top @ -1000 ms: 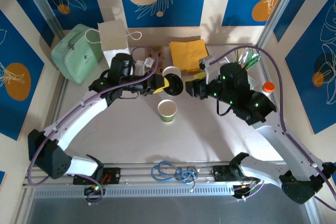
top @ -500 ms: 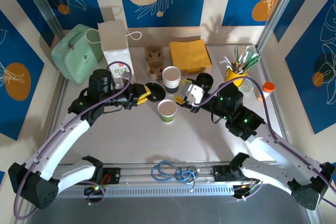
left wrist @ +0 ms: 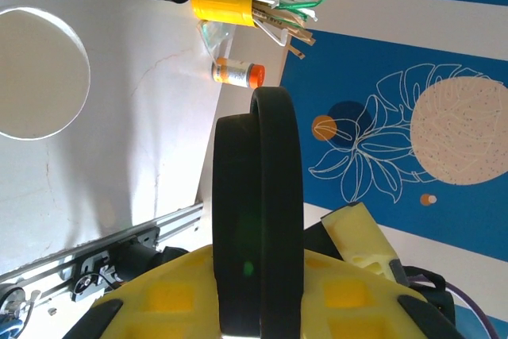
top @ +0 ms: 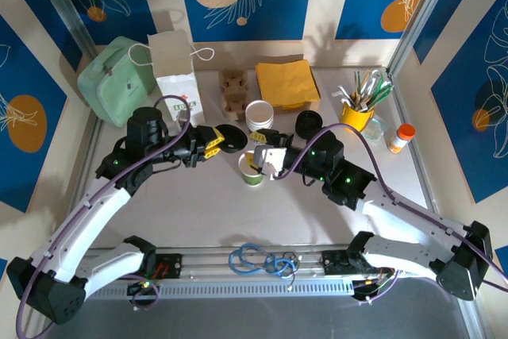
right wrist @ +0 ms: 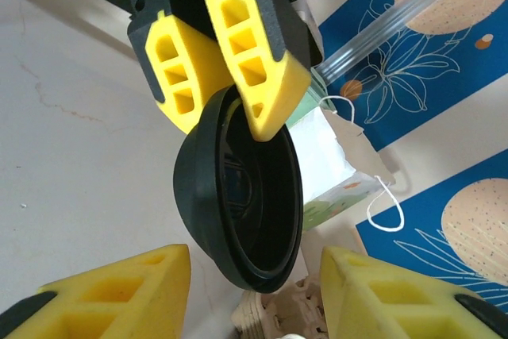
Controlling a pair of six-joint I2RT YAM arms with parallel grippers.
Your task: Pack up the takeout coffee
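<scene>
My left gripper pinches a round black plastic lid by its rim. My right gripper fingers are spread, empty, near the lid.

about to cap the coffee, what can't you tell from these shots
- Top view: the right gripper covers part of the cup, so its contents are unclear.
- Left wrist view: the lid sits edge-on in the left gripper; its faces are hidden.
- Left wrist view: the bottle label is too small to read.
- Right wrist view: the bag is mostly behind the lid.
</scene>
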